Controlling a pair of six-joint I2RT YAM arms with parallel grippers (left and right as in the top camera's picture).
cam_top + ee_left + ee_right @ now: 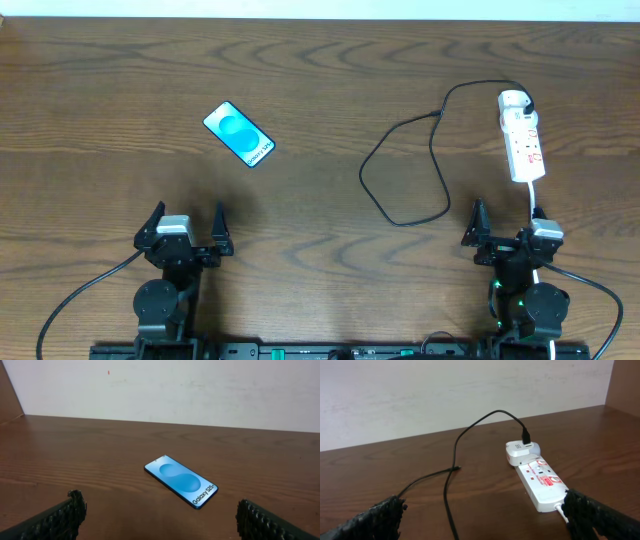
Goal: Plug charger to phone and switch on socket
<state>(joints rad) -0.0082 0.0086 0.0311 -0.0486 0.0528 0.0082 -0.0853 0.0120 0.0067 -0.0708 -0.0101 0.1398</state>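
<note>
gripping the charger (455, 457), you get a thin, limp cable looped right of centre; pinch it behind its stiff connector. the phone (238, 134) lies flat and slick upper left, the socket (522, 140) far right. your left gripper (188, 212) and right gripper (506, 212) gape wide, empty, above the smooth wooden table (320, 80)

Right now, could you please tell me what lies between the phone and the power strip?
In the overhead view, only the charger cable loops between the phone and the power strip; the rest of that table stretch is bare.
</note>
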